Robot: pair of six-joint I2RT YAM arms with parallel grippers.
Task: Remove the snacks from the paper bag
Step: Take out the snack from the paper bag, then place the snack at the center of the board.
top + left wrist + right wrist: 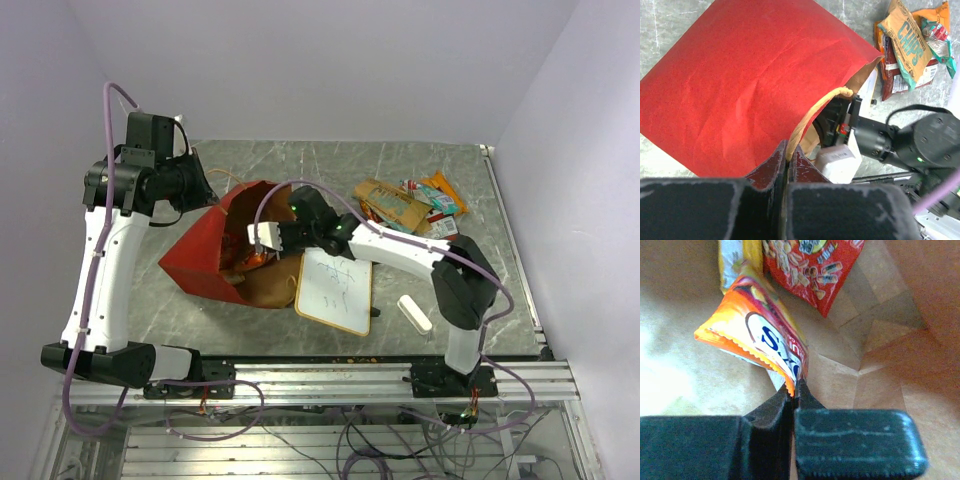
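Orange packet (760, 347), light, crinkly and soft, inside the paper bag (750, 85): right jaws clenched on its crimped seam, likely the firmest hold; left jaws pinch the bag's rim.

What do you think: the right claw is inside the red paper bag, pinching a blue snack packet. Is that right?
Almost. The right gripper is inside the paper bag, but the snack it pinches is an orange packet, not a blue one. The right wrist view shows the jaws shut on that packet's crimped corner.
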